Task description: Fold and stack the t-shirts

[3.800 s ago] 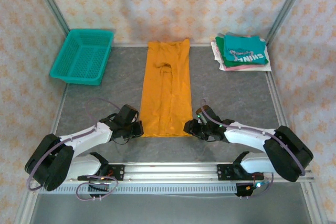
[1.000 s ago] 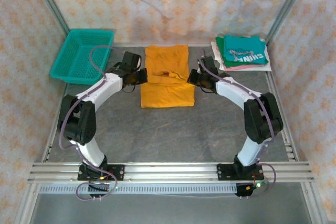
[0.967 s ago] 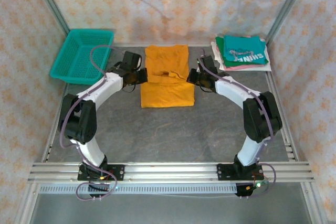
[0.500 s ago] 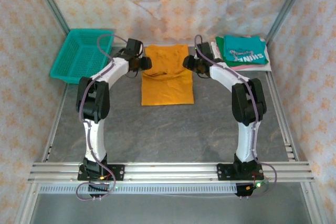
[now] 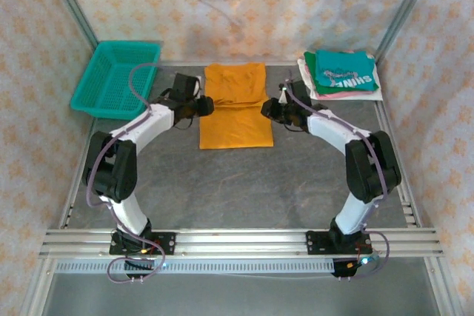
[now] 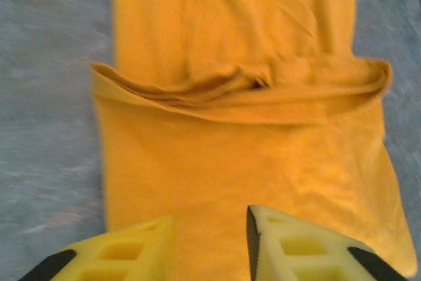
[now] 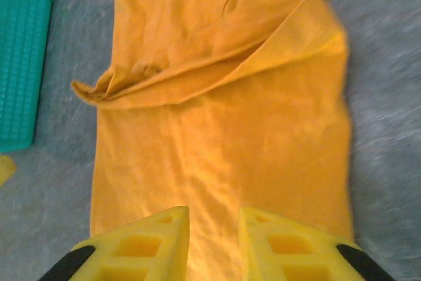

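The mustard-orange t-shirt (image 5: 235, 109) lies folded partway at the back middle of the table, its doubled-over hem forming a ridge across it (image 6: 243, 87) (image 7: 217, 64). My left gripper (image 5: 204, 106) sits at the shirt's left edge and my right gripper (image 5: 265, 109) at its right edge. Each hovers over the cloth. In the wrist views the left gripper (image 6: 210, 241) and the right gripper (image 7: 214, 241) are open, with nothing between the yellow fingers. Folded t-shirts (image 5: 342, 73) are stacked at the back right, a teal one with white lettering on top.
A teal mesh basket (image 5: 117, 78) stands at the back left, and its corner (image 7: 20, 64) shows in the right wrist view. Grey table surface (image 5: 237, 183) stretches between the shirt and the arm bases. Patterned walls close the back and sides.
Both grippers carried the shirt's near hem to the middle, folding it partway, then let go. In the last half second they drew back toward the shirt's middle.
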